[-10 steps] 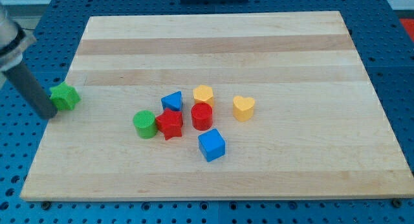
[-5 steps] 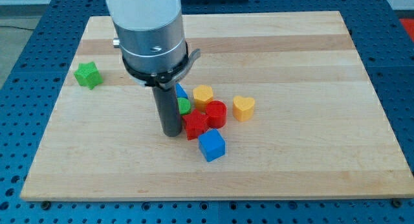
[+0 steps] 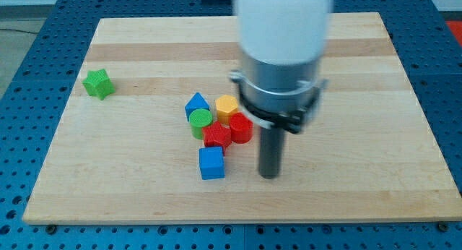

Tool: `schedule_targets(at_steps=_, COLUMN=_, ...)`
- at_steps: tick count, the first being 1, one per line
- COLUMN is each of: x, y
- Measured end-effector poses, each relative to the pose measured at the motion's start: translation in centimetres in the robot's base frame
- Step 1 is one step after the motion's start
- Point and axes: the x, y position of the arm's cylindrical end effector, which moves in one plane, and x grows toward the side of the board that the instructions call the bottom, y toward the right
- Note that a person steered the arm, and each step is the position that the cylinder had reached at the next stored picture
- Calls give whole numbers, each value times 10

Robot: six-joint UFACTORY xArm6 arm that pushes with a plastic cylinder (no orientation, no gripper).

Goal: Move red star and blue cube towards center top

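In the camera view, my tip (image 3: 269, 175) is resting on the wooden table (image 3: 361, 192), lower centre-right of the frame, with the blurred arm body hanging above it. There are no jaws on this arm, only the dark rod, so nothing is being held.

The red star (image 3: 216, 135) is sitting just below the frame's centre; its points are too small to tell which way they are facing, and it is showing no long axis. The blue cube (image 3: 211, 163) is lying just below the star, close to or touching it, its top face turned slightly askew to the table edge. My tip is standing to the right of the blue cube, apart from it, and lower right of the star.

Around the star, blocks are crowding in: a red cylinder (image 3: 241, 127) is touching it on the right, a green cylinder (image 3: 201, 122) is pressing at its upper left, a blue triangular block (image 3: 195, 103) is sitting above that, and a yellow block (image 3: 227, 105) is standing directly above the star, between it and the top centre. A green star (image 3: 97, 84) is lying well apart at the left.
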Motion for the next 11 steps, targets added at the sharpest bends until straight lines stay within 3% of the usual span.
schedule_targets(at_steps=2, x=-141, y=-43)
schedule_targets(at_steps=4, x=-157, y=-5)
schedule_targets(at_steps=5, x=-173, y=77)
schedule_targets(at_steps=6, x=-93, y=111)
schedule_targets(at_steps=7, x=-61, y=41)
schedule_targets(at_steps=8, x=-99, y=-15)
schedule_targets(at_steps=9, x=-84, y=-7)
schedule_targets(at_steps=10, x=7, y=18)
schedule_targets(at_steps=11, x=56, y=-6)
